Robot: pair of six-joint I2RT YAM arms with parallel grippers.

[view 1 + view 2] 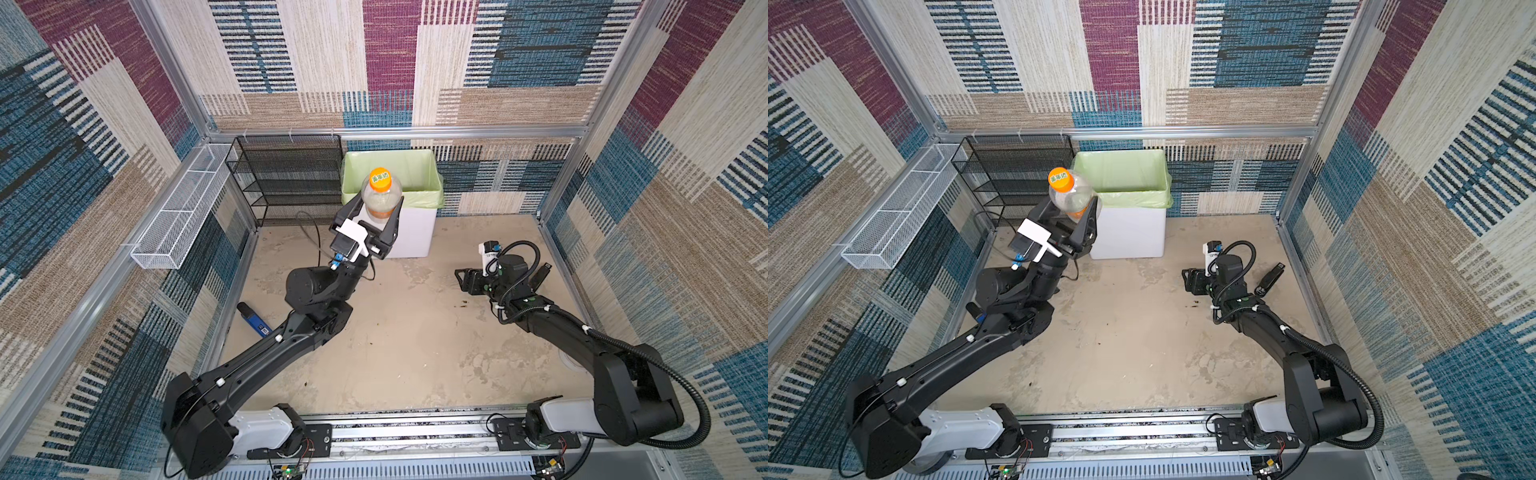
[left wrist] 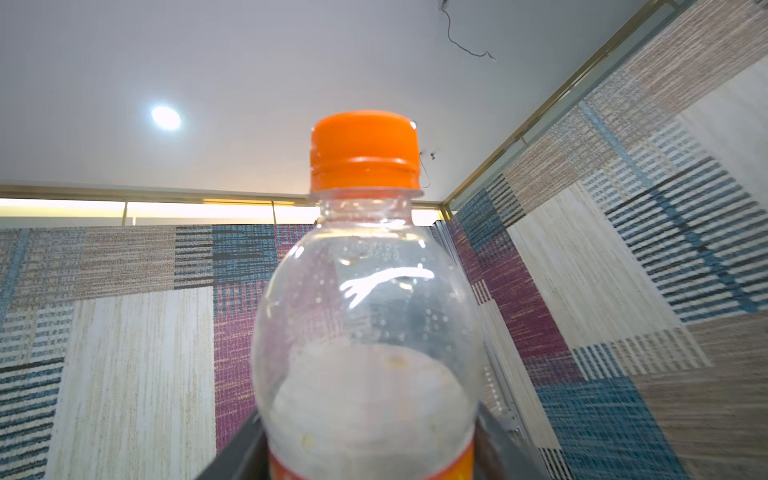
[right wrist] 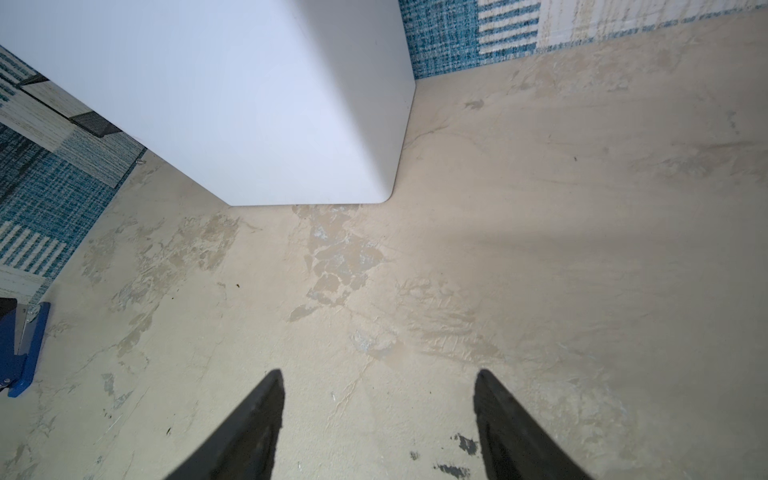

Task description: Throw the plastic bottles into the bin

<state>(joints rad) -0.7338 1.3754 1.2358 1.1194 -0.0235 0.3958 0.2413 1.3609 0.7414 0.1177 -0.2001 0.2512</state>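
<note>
We are at the drop step. Our left gripper [image 1: 379, 208] holds the bottle [image 1: 380, 189] upright by its lower part, jaws snug on both sides, orange cap up. The bottle is high in the air by the near left corner of the bin [image 1: 415, 232]. We think it is not yet over the opening. Next we must reach farther over the green bag, then let go. Our right gripper [image 3: 380, 372] hangs low, jaws wide and empty. The floor [image 3: 540, 249] is tan, stained and cracked. The walls are patchy carpet in blue, purple and beige. A black rack [image 1: 286, 178] stands beside the bin.
</note>
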